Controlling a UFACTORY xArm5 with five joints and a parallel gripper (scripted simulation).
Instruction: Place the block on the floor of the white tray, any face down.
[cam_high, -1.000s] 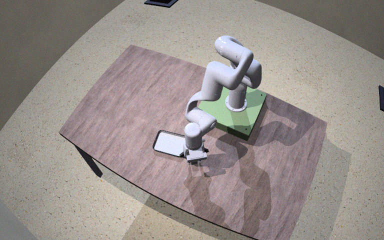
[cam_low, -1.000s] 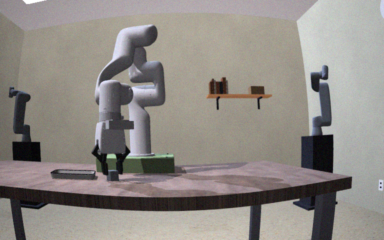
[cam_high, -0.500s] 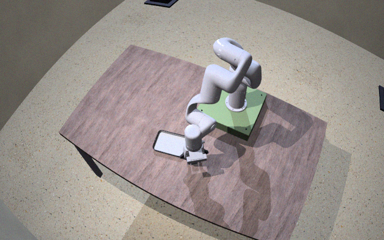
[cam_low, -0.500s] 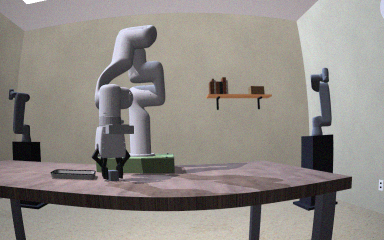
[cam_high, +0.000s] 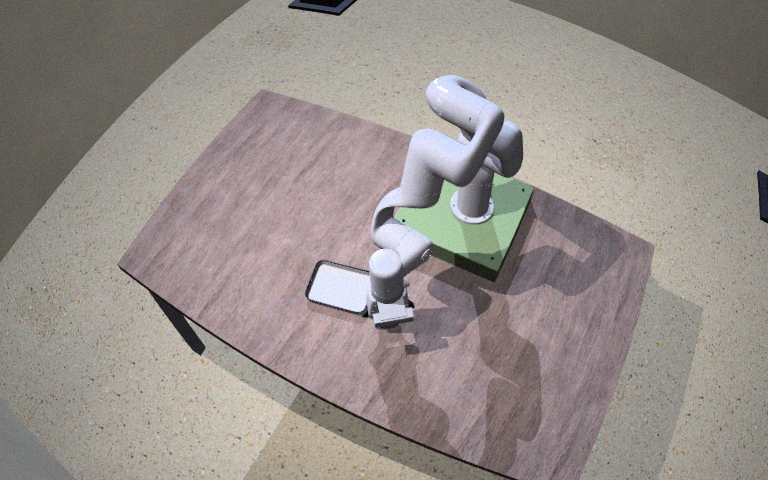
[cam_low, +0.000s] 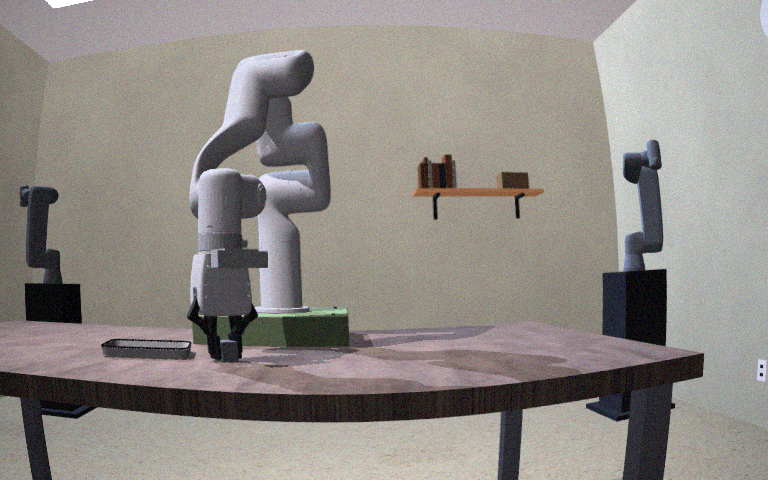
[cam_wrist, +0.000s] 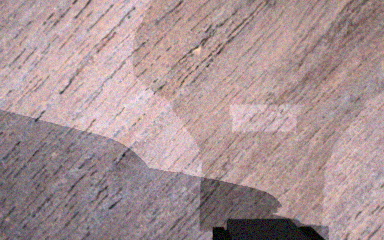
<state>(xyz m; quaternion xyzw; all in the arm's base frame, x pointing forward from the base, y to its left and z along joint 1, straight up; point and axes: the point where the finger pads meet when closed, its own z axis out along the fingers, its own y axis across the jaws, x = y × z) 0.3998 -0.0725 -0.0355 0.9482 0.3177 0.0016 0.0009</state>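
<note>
A small grey block (cam_low: 228, 350) rests on the wooden table just right of the white tray (cam_low: 146, 348). My gripper (cam_low: 224, 349) is lowered to the table top, and its dark fingers are shut on the block. From above, the wrist (cam_high: 388, 294) hides the block and stands at the right end of the tray (cam_high: 338, 286). In the wrist view only a dark strip of the gripper (cam_wrist: 267, 229) shows at the bottom edge, over bare wood; the block is not visible there.
The green base plate (cam_high: 470, 226) of the arm lies behind the gripper. The table's front edge runs close in front of the tray. Other arms on black pedestals (cam_low: 634, 305) stand off the table.
</note>
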